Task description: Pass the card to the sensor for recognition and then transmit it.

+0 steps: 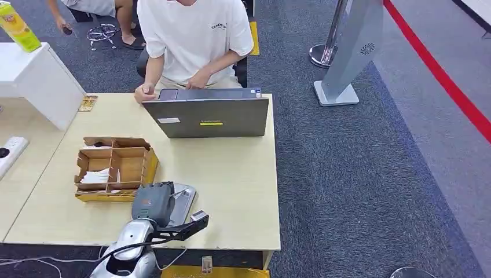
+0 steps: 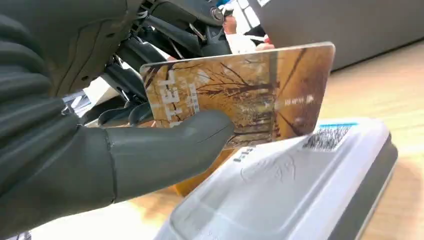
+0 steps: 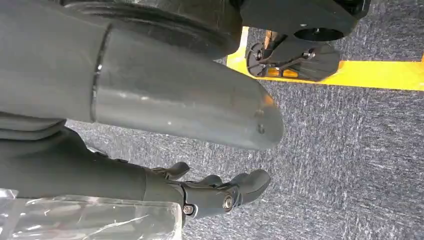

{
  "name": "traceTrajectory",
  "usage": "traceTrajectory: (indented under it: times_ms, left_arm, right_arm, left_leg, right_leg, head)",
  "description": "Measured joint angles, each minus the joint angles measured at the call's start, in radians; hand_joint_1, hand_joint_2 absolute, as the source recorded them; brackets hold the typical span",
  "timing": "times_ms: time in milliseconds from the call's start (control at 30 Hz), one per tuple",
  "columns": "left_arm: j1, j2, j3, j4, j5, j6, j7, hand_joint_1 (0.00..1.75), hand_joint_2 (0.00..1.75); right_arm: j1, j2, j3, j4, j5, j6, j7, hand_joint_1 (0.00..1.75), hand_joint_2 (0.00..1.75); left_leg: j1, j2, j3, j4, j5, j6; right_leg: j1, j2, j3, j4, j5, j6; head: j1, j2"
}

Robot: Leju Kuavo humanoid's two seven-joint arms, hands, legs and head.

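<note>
The card (image 2: 240, 97) is pinched by the left hand (image 2: 125, 145) just above the sensor (image 2: 280, 190). The right hand (image 3: 200, 150) is held slack, grasping nothing

Even, bright indoor light falls from above in the head view; the table (image 1: 243, 174) throws only soft, faint shadows and the picture is fairly sharp. In the left wrist view the card (image 2: 240, 95) is sharp with a mild sheen, while the pale sensor (image 2: 280, 190) below glares white and the background blurs. In the right wrist view the thumb (image 3: 175, 105) carries dull highlights, and the carpet (image 3: 350, 165) looks grainy.
</note>
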Motion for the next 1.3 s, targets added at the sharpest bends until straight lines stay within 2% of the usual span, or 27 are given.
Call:
traceTrajectory:
  times_ms: [200, 233, 300, 367, 433, 500, 567, 667, 733, 867, 933, 1000, 1100, 1300]
  left_arm:
    - [0.002, -0.005, 0.0, 0.009, -0.001, 0.01, 0.002, 1.75, 1.75]
    - [0.002, -0.005, 0.0, 0.008, -0.009, 0.039, -0.005, 1.75, 1.75]
    - [0.007, -0.005, 0.0, -0.014, -0.047, 0.142, -0.022, 1.75, 1.75]
    - [0.003, 0.006, 0.0, -0.07, -0.084, 0.256, -0.002, 1.75, 1.75]
    - [-0.018, 0.04, -0.009, -0.122, -0.085, 0.371, 0.07, 1.75, 1.75]
    - [-0.049, 0.125, -0.011, -0.182, -0.085, 0.425, 0.118, 1.75, 1.75]
    - [-0.095, 0.207, -0.011, -0.235, -0.086, 0.464, 0.138, 1.75, 1.75]
    - [-0.148, 0.316, 0.003, -0.258, -0.085, 0.478, 0.137, 1.75, 1.75]
    - [-0.172, 0.356, 0.026, -0.256, -0.085, 0.468, 0.103, 1.75, 1.75]
    - [-0.229, 0.373, 0.15, -0.178, -0.085, 0.442, -0.027, 1.75, 1.75]
    - [-0.252, 0.374, 0.186, -0.15, -0.085, 0.394, -0.032, 1.75, 1.75]
    - [-0.289, 0.382, 0.223, -0.086, -0.085, 0.309, -0.026, 1.75, 1.75]
    - [-0.34, 0.402, 0.288, 0.045, -0.085, 0.304, -0.031, 1.75, 1.75]
    - [-0.38, 0.415, 0.332, 0.171, -0.085, 0.311, -0.039, 1.75, 1.75]
  right_arm:
    - [0.0, 0.0, -0.005, 0.0, 0.005, 0.002, 0.003, 0.0, 0.0]
    - [0.0, 0.0, -0.006, 0.0, 0.008, 0.001, 0.003, 0.0, 0.0]
    - [0.0, 0.0, -0.006, 0.0, 0.019, 0.0, 0.003, 0.0, 0.0]
    - [0.0, 0.0, -0.006, 0.0, 0.029, 0.0, 0.003, 0.0, 0.0]
    - [0.0, 0.0, -0.006, 0.0, 0.043, 0.0, 0.005, 0.0, 0.0]
    - [0.0, 0.0, -0.005, 0.0, 0.062, 0.002, 0.008, 0.0, 0.0]
    - [0.001, 0.0, -0.002, 0.0, 0.076, 0.004, 0.011, 0.0, 0.0]
    - [-0.001, 0.0, 0.007, 0.0, 0.092, 0.006, 0.012, 0.0, 0.0]
    - [0.0, 0.0, 0.01, 0.0, 0.095, 0.008, 0.015, 0.0, 0.0]
    - [-0.001, 0.0, 0.011, 0.0, 0.104, 0.012, 0.02, 0.0, 0.0]
    - [0.0, 0.0, 0.011, 0.0, 0.104, 0.015, 0.021, 0.0, 0.0]
    - [-0.003, 0.0, 0.011, 0.0, 0.105, 0.019, 0.021, 0.0, 0.0]
    - [-0.003, 0.0, 0.011, 0.0, 0.105, 0.022, 0.021, 0.0, 0.0]
    - [-0.005, 0.0, 0.011, 0.0, 0.105, 0.023, 0.021, 0.0, 0.0]
  left_leg:
    - [0.0, 0.0, 0.0, 0.0, 0.0, 0.0]
    - [0.0, 0.0, 0.0, 0.0, 0.0, 0.0]
    - [0.0, 0.0, 0.0, 0.0, 0.0, 0.0]
    - [0.0, 0.0, 0.0, 0.0, 0.0, 0.0]
    - [0.001, 0.0, 0.0, 0.0, 0.0, 0.0]
    - [0.002, 0.001, -0.001, 0.0, 0.0, -0.001]
    - [0.002, 0.0, 0.0, 0.0, 0.001, -0.002]
    - [0.003, -0.001, 0.0, -0.001, 0.003, -0.004]
    - [0.003, 0.0, 0.0, -0.001, 0.003, -0.004]
    - [0.003, 0.0, 0.0, -0.001, 0.003, -0.005]
    - [0.003, 0.0, -0.001, -0.001, 0.004, -0.005]
    - [0.003, 0.0, -0.001, -0.001, 0.004, -0.005]
    - [0.003, 0.002, -0.001, -0.001, 0.005, -0.005]
    - [0.003, 0.002, -0.002, -0.001, 0.005, -0.005]
  right_leg:
    - [0.0, 0.0, 0.0, 0.0, 0.0, 0.0]
    - [0.0, 0.0, 0.0, 0.0, 0.0, 0.0]
    - [0.0, 0.0, 0.0, 0.0, 0.0, 0.0]
    - [0.0, 0.0, 0.0, 0.0, 0.0, 0.0]
    - [0.0, 0.0, 0.0, 0.0, 0.0, 0.0]
    - [0.002, 0.001, 0.0, 0.001, 0.001, -0.001]
    - [0.002, 0.0, 0.0, 0.002, 0.001, -0.001]
    - [0.003, -0.001, 0.0, 0.003, 0.0, -0.002]
    - [0.003, 0.0, 0.0, 0.003, 0.001, -0.002]
    - [0.003, 0.001, -0.001, 0.003, 0.002, -0.004]
    - [0.003, 0.001, -0.001, 0.003, 0.002, -0.004]
    - [0.003, 0.0, -0.001, 0.003, 0.002, -0.004]
    - [0.003, 0.003, -0.002, 0.003, 0.003, -0.005]
    - [0.003, 0.002, -0.002, 0.003, 0.003, -0.005]
  head:
    - [0.0, 0.0]
    - [0.0, 0.0]
    - [0.0, 0.0]
    - [0.0, 0.0]
    - [0.001, 0.0]
    - [0.002, 0.0]
    - [0.0, 0.0]
    - [0.0, 0.0]
    - [0.0, 0.0]
    - [0.0, 0.0]
    - [0.0, 0.0]
    - [0.001, 0.0]
    - [0.0, 0.0]
    - [0.0, 0.0]
